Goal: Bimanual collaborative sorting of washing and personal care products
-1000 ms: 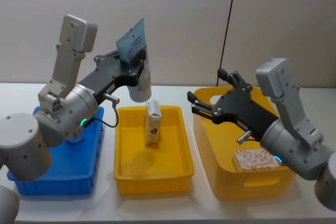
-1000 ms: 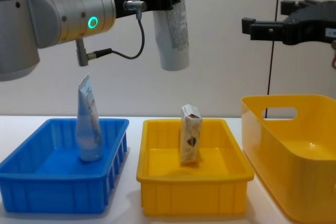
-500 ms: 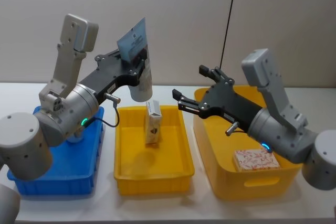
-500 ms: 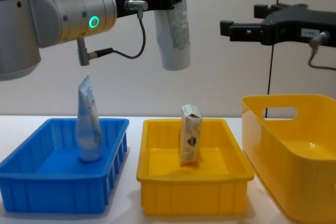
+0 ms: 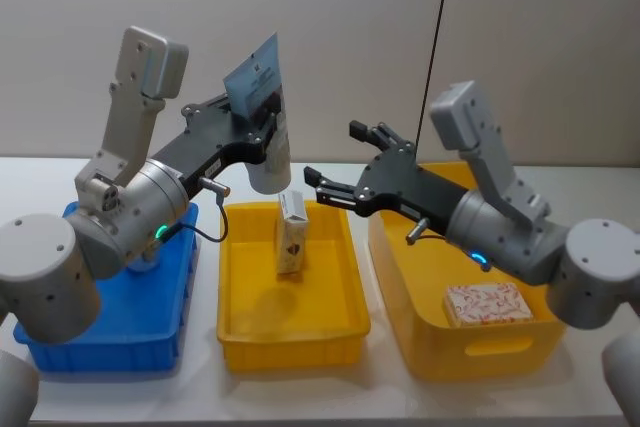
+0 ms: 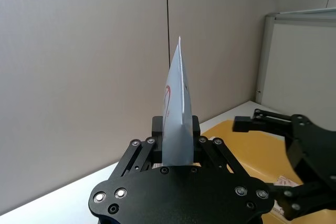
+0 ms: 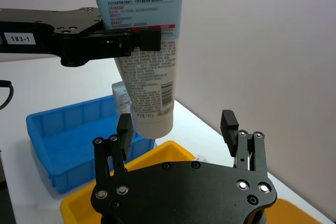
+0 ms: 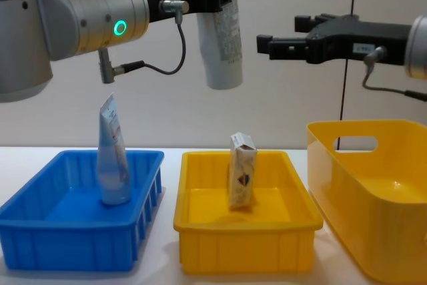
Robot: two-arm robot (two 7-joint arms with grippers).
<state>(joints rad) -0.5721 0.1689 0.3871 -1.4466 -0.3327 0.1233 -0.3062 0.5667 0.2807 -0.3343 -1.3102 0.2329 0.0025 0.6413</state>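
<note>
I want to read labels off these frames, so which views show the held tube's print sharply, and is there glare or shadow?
Right wrist view: print on the held tube is crisp, without glare. Head view: the left pincer grips it, print too small; soft shadow in the middle yellow bin. Chest view: print visible, not readable.

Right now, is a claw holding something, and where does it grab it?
Yes. The left claw holds a squeeze tube up in the air, gripping it around its middle, with the cap end hanging down. The right claw is open and holds nothing.
</note>
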